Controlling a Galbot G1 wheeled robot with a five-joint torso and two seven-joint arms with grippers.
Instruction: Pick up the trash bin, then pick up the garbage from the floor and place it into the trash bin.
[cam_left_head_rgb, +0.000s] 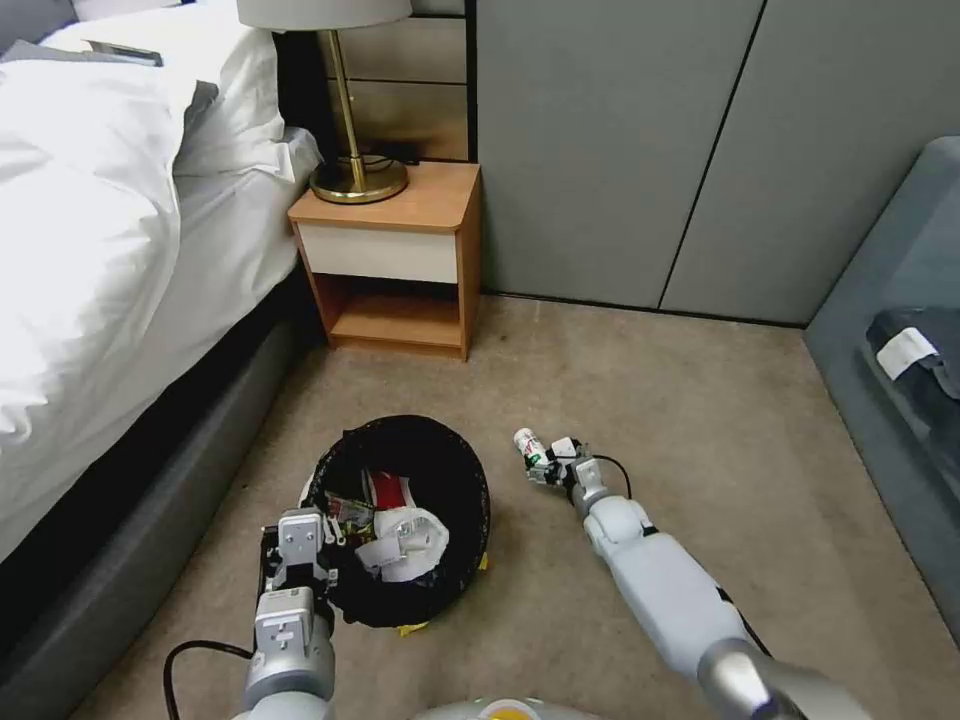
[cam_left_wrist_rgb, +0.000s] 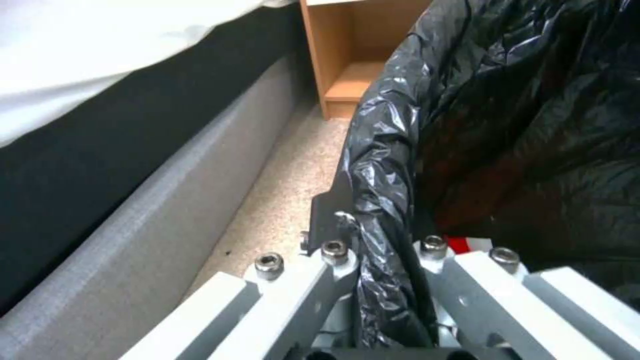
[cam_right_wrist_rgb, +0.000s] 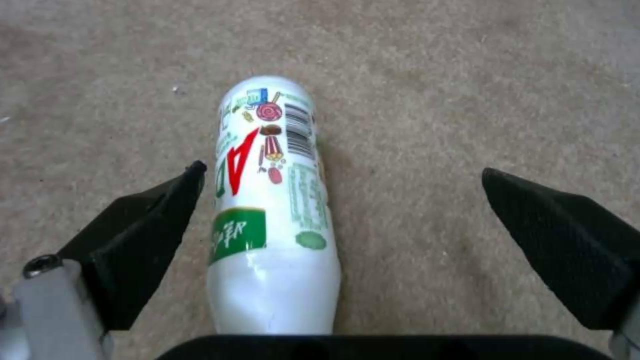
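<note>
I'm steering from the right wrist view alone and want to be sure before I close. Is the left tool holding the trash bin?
Observer: Yes, the left tool is shut on the trash bin at its bag-lined rim.
Operator: Where's the bin from my bottle?
Observer: On the robot's left of the small plastic bottle, apart from it.
Operator: Anything already inside?
Observer: Yes, crumpled white tissues and a red-and-white carton.

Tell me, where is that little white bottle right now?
The white bottle lies on the carpet, right of the trash bin, between the open fingers of the right gripper.
</note>
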